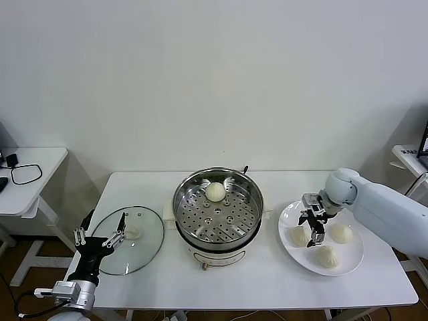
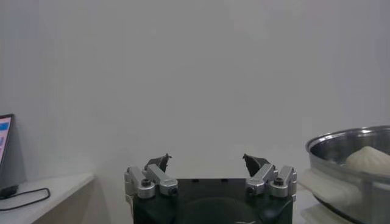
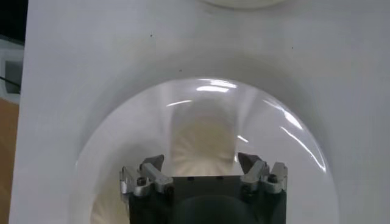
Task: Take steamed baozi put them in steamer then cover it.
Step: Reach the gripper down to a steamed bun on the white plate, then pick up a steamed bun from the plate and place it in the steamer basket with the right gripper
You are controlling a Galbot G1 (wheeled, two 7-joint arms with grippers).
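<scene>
Over at the right of the head view, three steamed baozi sat on the white plate (image 1: 353, 257): one at the left (image 1: 297, 235), one at the right (image 1: 342, 233), one nearest the lower edge (image 1: 327, 256). And the right gripper (image 1: 314, 233) hung directly above that left bun, fingers spread wide, not touching it. From the right wrist view, the open fingers (image 3: 152, 172) framed a pale bun (image 3: 203, 148) on the shiny plate (image 3: 286, 122). Centre frame, the steamer (image 1: 218, 212) stood on the table (image 1: 267, 281), and a fourth baozi (image 1: 215, 192) already lay on its perforated tray near the far wall. Left of the steamer, the cover (image 1: 137, 241) lay flat on the table, white handle up. Down in the lower left corner, the left gripper (image 1: 101, 234) waited in front of the cover's near edge, fingers also spread, holding nothing. Its wrist view caught the gripper (image 2: 207, 163) against the wall, with the steamer's rim (image 2: 341, 139) at the right edge.
</scene>
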